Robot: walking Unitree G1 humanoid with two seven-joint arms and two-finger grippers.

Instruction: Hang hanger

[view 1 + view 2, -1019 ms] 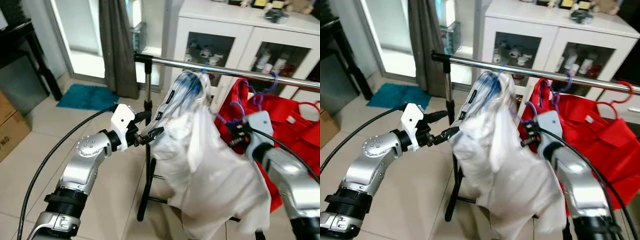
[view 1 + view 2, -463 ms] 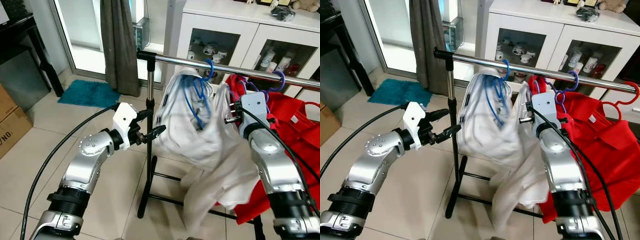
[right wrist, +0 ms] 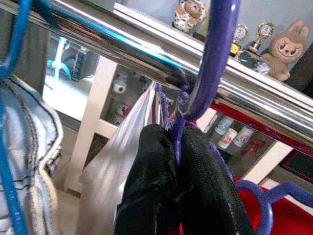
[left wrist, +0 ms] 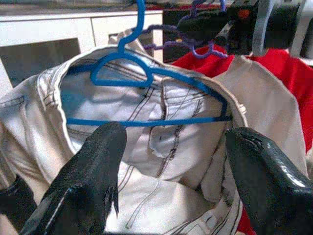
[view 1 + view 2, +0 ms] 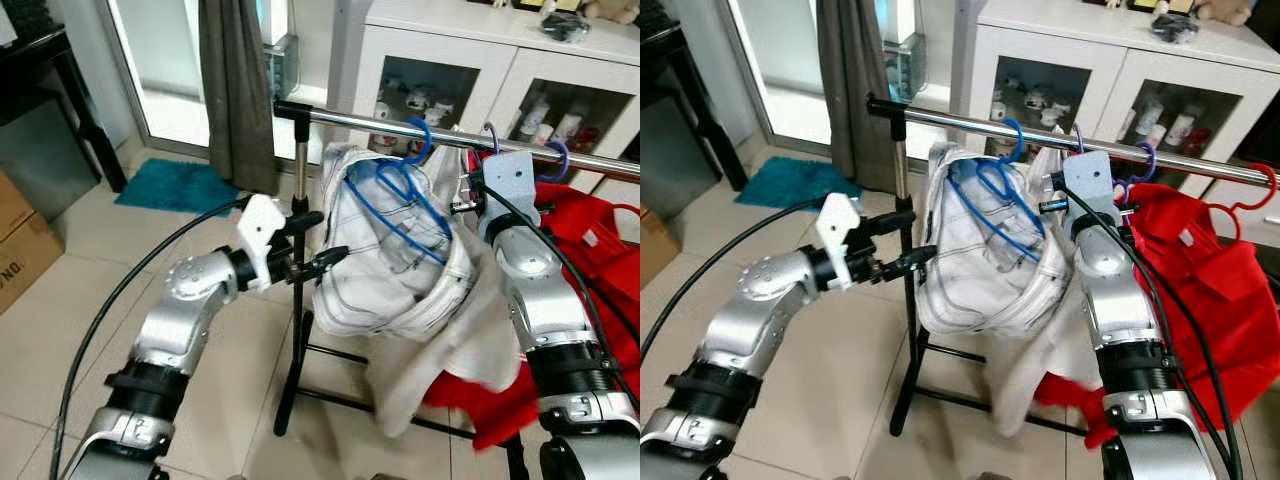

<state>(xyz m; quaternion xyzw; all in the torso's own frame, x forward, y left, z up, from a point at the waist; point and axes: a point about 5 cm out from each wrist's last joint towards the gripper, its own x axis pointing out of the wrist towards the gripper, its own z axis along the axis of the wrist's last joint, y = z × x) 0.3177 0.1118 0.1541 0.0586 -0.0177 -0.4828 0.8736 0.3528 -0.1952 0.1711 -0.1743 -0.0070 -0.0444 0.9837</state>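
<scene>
Shiny metal, soft cloth
The clothes rail (image 5: 400, 128) is polished chrome, the blue hanger (image 4: 146, 78) smooth glossy plastic, the white jeans (image 5: 385, 270) matt stitched denim, the red garment (image 5: 1200, 270) plain matt cloth.

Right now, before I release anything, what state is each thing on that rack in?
Blue hanger: hooked over the rail, carrying the white garment.
Purple hanger: hook over the rail, pinched by the right end effector.
Left end effector: open, facing the white garment.
Red garment: hanging on the rail.
Cabinet doors: shut.
</scene>
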